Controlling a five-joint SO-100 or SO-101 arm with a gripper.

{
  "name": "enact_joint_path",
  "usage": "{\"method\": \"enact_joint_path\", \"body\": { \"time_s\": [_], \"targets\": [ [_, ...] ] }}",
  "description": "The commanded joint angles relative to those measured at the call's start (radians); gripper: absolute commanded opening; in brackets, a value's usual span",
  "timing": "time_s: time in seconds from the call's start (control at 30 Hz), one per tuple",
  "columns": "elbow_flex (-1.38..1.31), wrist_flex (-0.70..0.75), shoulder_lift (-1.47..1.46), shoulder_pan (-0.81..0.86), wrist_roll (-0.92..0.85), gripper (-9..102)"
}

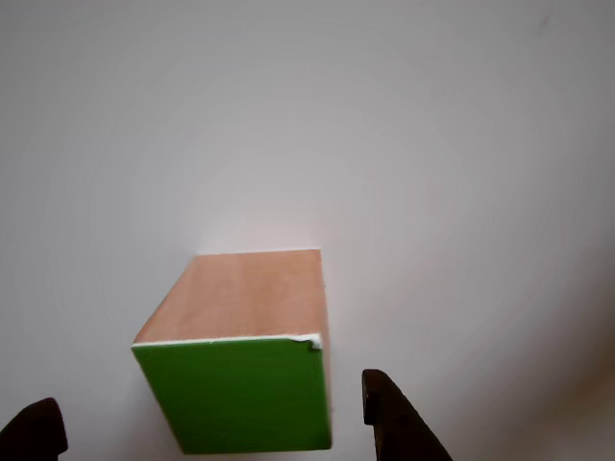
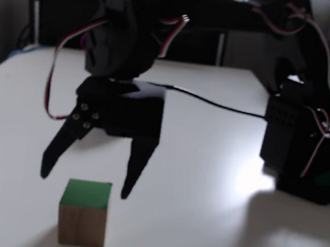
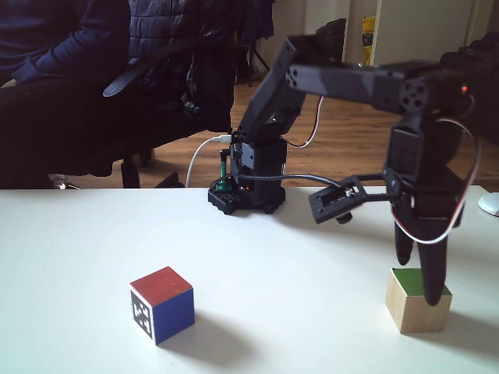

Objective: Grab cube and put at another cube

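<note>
White table [image 3: 70, 257]; hand [image 2: 84, 181] spread wide just above cube [image 2: 84, 212], near one edge. Best lower squarely, both fingers astride wood sides, before closing; red cube [image 3: 162, 304] well apart.

White table [image 3: 70, 257], bare and glossy, with a bright glare patch [image 2: 254, 180] near one edge. Behind the table, a dark office chair [image 3: 148, 93] with a person in a dark blue sweater [image 3: 70, 39] seated; farther back, wooden floor [image 3: 343, 117], a pale door [image 3: 409, 35] and a yellow item [image 3: 368, 35], too small to identify. Elsewhere, black cabinet [image 2: 52, 13] beyond the far edge, blurred.
</note>
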Motion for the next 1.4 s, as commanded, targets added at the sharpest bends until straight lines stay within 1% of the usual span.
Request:
{"method": "enact_joint_path", "body": {
  "time_s": [0.0, 0.03, 0.1, 0.6, 0.73, 0.87, 1.0, 1.13, 1.37],
  "targets": [
    [-0.233, 0.086, -0.08, 0.008, 0.005, 47],
    [-0.307, 0.12, -0.126, 0.011, 0.005, 47],
    [-0.325, 0.12, -0.149, 0.014, 0.003, 48],
    [-0.364, 0.12, -0.276, 0.005, -0.008, 46],
    [-0.385, 0.12, -0.302, 0.003, -0.008, 43],
    [-0.414, 0.12, -0.324, 0.006, -0.026, 35],
    [-0.453, 0.12, -0.334, 0.014, -0.049, 21],
    [-0.459, 0.12, -0.318, 0.025, -0.043, 10],
    [-0.416, 0.12, -0.233, 0.043, -0.038, 7]
  ]
}}
